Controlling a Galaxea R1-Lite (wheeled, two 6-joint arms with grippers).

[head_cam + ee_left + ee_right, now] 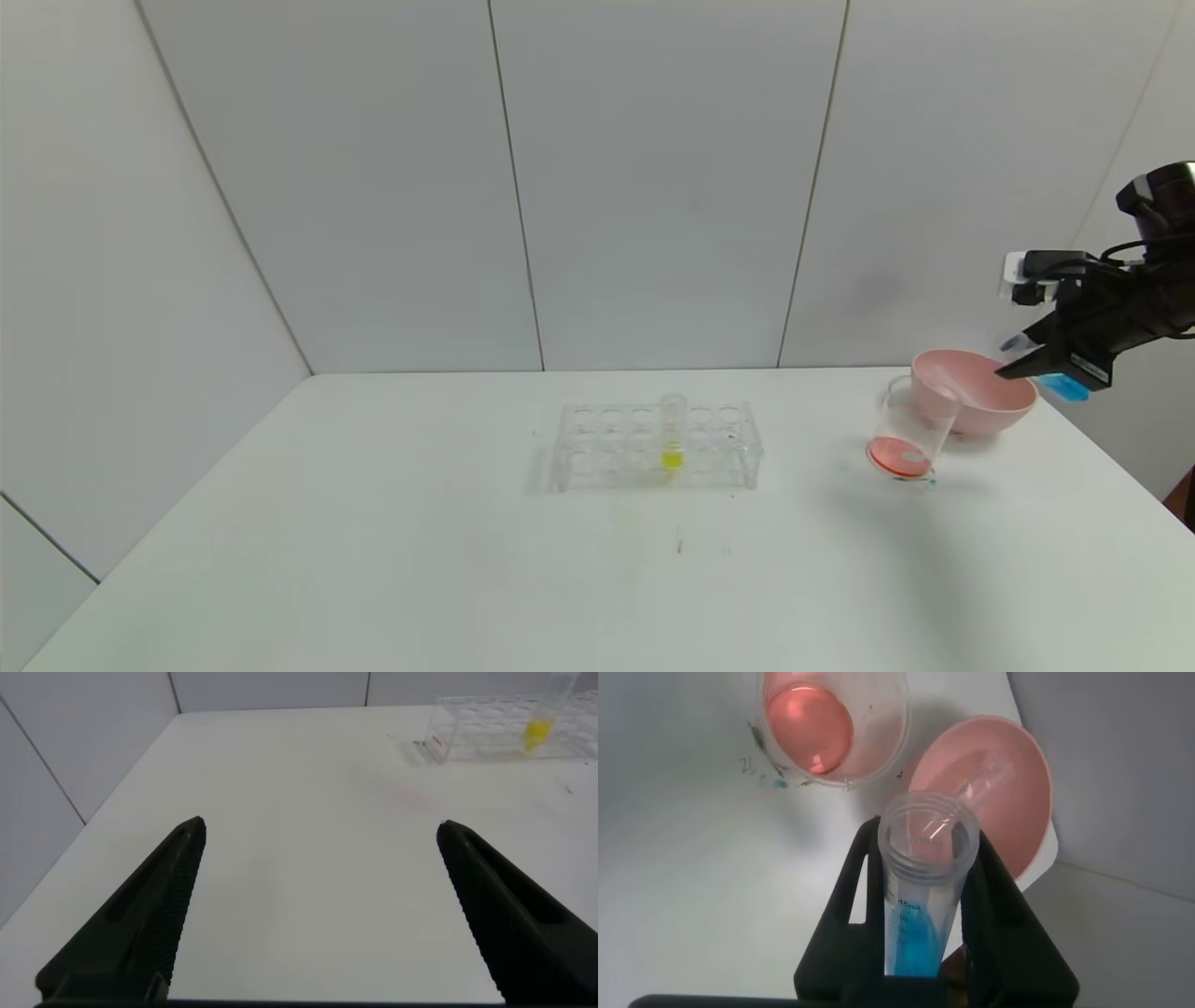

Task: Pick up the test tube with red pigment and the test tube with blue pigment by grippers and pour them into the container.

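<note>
Holding the test tube with blue pigment (920, 910) tight, the right gripper (1050, 359) hangs above the pink bowl (980, 397). The container (910, 429) is clear of that bowl. Tube markings look unreadable. The left gripper (318, 905) is spread open.

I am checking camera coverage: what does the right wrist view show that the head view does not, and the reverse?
Only the right wrist view shows the blue tube's open mouth and the empty tube lying in the pink bowl. Only the head view shows the rack with the yellow tube. Both show the beaker holding red liquid beside the bowl.
</note>
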